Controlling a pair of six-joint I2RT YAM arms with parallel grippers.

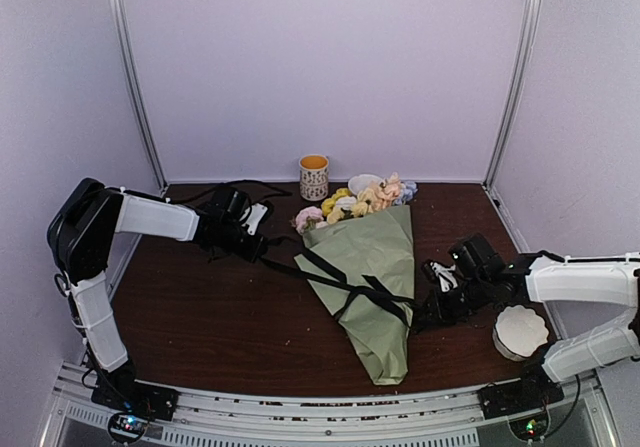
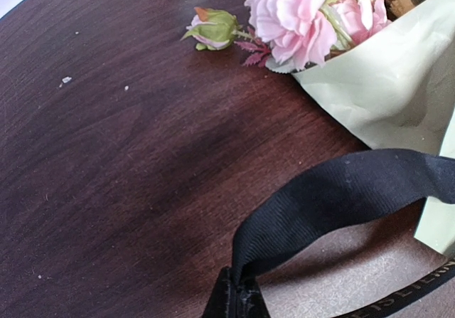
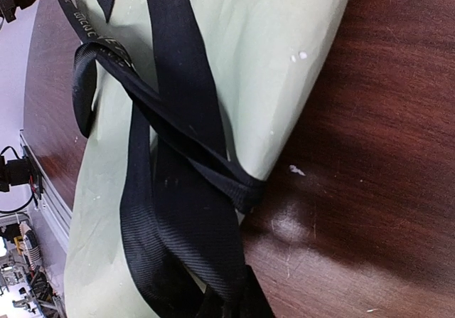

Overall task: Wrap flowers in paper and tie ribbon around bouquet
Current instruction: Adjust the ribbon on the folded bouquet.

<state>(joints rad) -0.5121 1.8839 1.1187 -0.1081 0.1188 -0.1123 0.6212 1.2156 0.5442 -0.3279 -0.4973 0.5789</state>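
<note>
Fingers (image 1: 256, 243) pinching black ribbon (image 1: 345, 287), seemingly crossed, over sage paper cone (image 1: 375, 252)

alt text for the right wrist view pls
A flat black woven ribbon crosses over a sage-green paper wrap and bunches at the bottom edge in the shut right gripper; dark brown wooden table lies to the right.

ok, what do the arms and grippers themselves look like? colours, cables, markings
Left arm and right arm: white link shells, bulky black joint housings. Left gripper and right gripper: black, small white parts at the wrist. A thin black cable loops beside the left arm's lower link. No legible markings.
</note>
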